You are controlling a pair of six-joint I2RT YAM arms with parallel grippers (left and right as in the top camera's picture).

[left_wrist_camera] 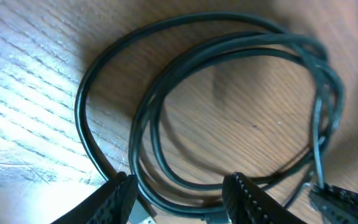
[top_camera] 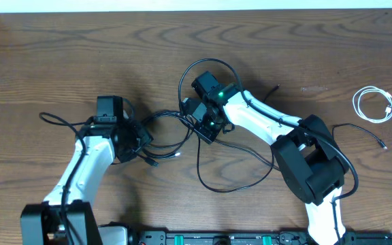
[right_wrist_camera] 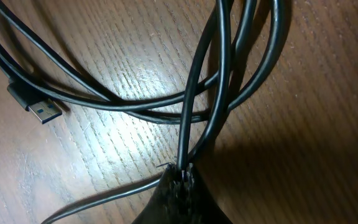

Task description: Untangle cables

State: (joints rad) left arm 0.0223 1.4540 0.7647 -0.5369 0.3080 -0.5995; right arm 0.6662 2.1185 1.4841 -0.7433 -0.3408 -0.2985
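Note:
Several thin black cables (top_camera: pixel 165 136) lie tangled on the wooden table between my two grippers, with one big loop (top_camera: pixel 233 184) trailing toward the front. My left gripper (top_camera: pixel 139 140) is open; in the left wrist view its jaws (left_wrist_camera: pixel 182 199) straddle strands of the coiled black cables (left_wrist_camera: pixel 229 53) without closing on them. My right gripper (top_camera: pixel 207 126) is shut on a black cable; the right wrist view shows the jaws (right_wrist_camera: pixel 184 175) pinching one strand (right_wrist_camera: pixel 194 93) that rises out of crossed strands. A USB plug (right_wrist_camera: pixel 36 107) lies to the left. The white cable (top_camera: pixel 373 105) lies coiled at far right.
A separate black cable (top_camera: pixel 363 129) runs from beside the right arm's elbow toward the right edge. The table's far edge (top_camera: pixel 196 9) lies along the top. The arm bases stand at the front edge.

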